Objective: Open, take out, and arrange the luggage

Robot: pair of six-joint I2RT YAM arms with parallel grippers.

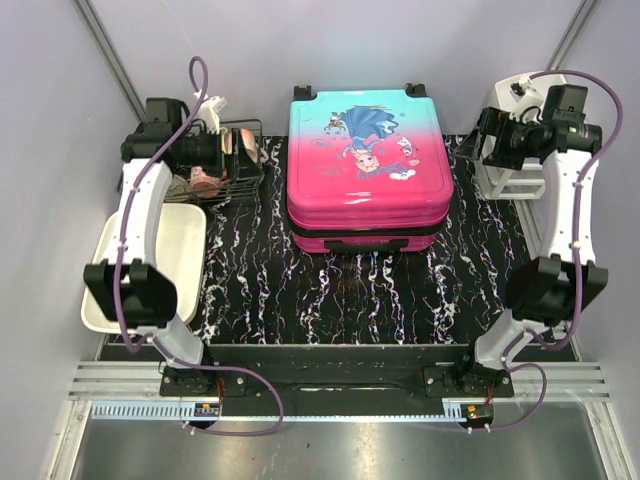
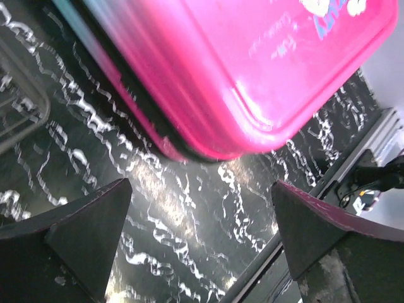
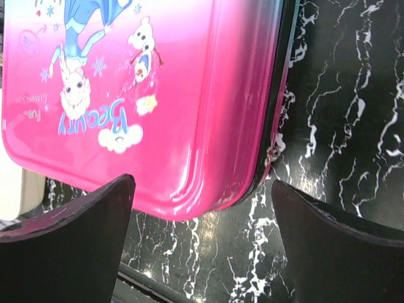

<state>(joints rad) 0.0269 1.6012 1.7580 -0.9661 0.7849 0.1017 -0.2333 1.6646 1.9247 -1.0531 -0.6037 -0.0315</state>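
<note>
The luggage [image 1: 368, 150] lies flat and closed in the middle of the black marbled mat, teal at the far end fading to pink, cartoon print facing up. Its black wheels [image 1: 303, 92] point away from me. My left gripper [image 1: 232, 150] hovers off its left side, open and empty; the left wrist view has the pink shell [image 2: 252, 76] above the open gripper [image 2: 201, 189]. My right gripper [image 1: 464, 148] hangs off the right side, also open and empty. In the right wrist view the luggage corner [image 3: 158, 95] sits just beyond the open gripper [image 3: 202, 183].
A white rectangular tub [image 1: 150, 260] stands at the left, near the left arm. Behind it is a black wire rack [image 1: 222, 172] holding small items. A white drawer organizer [image 1: 510, 170] stands at the back right. A metal rail [image 1: 330, 385] runs along the near edge.
</note>
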